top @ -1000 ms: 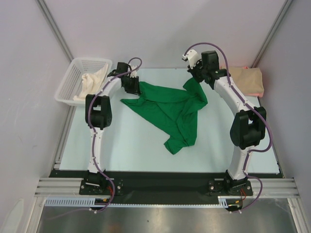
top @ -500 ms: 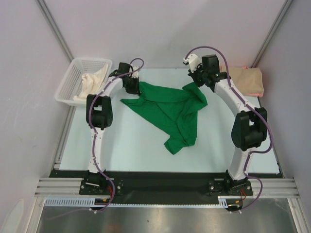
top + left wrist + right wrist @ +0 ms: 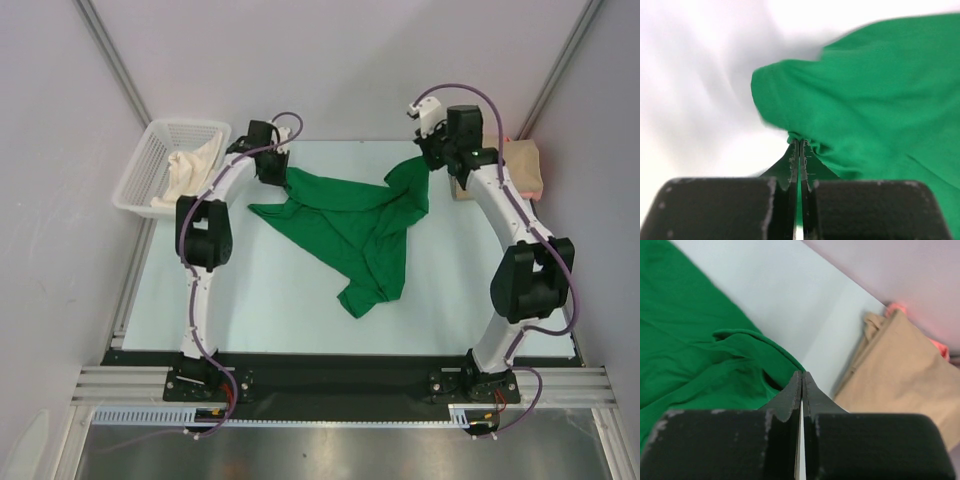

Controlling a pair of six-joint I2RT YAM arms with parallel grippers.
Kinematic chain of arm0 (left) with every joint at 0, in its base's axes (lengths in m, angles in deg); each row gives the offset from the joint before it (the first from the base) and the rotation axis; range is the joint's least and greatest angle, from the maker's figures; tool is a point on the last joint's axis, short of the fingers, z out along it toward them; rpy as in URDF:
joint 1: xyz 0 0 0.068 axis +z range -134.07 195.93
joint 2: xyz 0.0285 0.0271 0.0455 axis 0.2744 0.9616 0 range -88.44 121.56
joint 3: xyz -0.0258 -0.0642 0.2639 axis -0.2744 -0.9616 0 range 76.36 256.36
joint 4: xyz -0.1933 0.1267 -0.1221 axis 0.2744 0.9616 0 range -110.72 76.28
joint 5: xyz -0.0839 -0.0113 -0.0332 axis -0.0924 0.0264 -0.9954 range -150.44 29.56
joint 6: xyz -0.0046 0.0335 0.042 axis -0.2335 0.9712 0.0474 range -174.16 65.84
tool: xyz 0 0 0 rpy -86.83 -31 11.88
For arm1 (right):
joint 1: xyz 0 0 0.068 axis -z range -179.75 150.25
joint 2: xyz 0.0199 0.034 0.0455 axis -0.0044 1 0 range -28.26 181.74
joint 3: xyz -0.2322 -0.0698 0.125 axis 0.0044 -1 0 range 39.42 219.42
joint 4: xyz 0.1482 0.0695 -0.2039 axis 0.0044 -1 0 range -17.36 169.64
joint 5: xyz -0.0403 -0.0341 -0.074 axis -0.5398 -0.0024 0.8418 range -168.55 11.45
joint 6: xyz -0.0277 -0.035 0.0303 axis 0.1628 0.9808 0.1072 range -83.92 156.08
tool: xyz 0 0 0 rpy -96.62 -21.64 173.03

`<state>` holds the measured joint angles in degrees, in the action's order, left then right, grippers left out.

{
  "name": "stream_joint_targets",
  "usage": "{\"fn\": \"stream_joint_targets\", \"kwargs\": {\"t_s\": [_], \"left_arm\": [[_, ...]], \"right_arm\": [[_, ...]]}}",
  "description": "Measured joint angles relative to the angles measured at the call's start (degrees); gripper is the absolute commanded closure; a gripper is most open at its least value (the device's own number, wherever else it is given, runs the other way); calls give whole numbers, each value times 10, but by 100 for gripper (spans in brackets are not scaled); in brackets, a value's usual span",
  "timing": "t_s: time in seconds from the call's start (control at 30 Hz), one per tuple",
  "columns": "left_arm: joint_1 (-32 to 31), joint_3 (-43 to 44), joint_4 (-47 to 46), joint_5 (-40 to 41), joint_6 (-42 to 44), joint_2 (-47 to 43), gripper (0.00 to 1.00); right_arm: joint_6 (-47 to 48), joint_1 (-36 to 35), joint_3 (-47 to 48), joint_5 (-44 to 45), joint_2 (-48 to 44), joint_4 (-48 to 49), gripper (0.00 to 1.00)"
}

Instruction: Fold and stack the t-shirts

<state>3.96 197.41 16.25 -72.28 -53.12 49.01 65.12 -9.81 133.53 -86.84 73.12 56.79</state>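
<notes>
Drags bright green soft-fabric t-shirt point(image 3: 350, 225) further toward upper right, right gripper point(image 3: 428, 165) clenched on one corner; clamps left gripper point(image 3: 281, 180) onto opposite corner; long axis left-right between both jaws.

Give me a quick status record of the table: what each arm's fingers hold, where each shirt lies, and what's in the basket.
left fingers: shut, pinching the far-left corner of the green t-shirt
right fingers: shut on its far-right corner
green t-shirt: unfolded, rumpled, mid-table
tan t-shirt: far-right corner, looks folded, partly behind the right arm
pink edge: shows beyond the tan t-shirt
basket: far left, holds a pale cloth
stack: green not yet on tan
</notes>
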Motion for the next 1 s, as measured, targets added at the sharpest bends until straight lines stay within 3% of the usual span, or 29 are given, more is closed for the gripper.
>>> {"fn": "stream_joint_targets", "kwargs": {"t_s": [0.3, 0.5, 0.63, 0.87, 1.0], "left_arm": [[-59, -27, 5, 97, 32, -245, 100], [-49, -31, 5, 131, 56, -393, 100], [-45, -22, 21, 132, 76, -431, 100], [-45, 111, 111, 127, 106, -417, 100], [-47, 133, 110, 127, 118, -449, 99]], "right_arm": [[-12, 31, 17, 9, -85, -6, 100], [-19, 31, 42, 29, -172, -15, 100], [-23, 32, 81, 53, -204, -24, 100], [-30, 35, 153, 92, -250, -56, 100], [-20, 36, 187, 103, -292, -54, 100]]}}
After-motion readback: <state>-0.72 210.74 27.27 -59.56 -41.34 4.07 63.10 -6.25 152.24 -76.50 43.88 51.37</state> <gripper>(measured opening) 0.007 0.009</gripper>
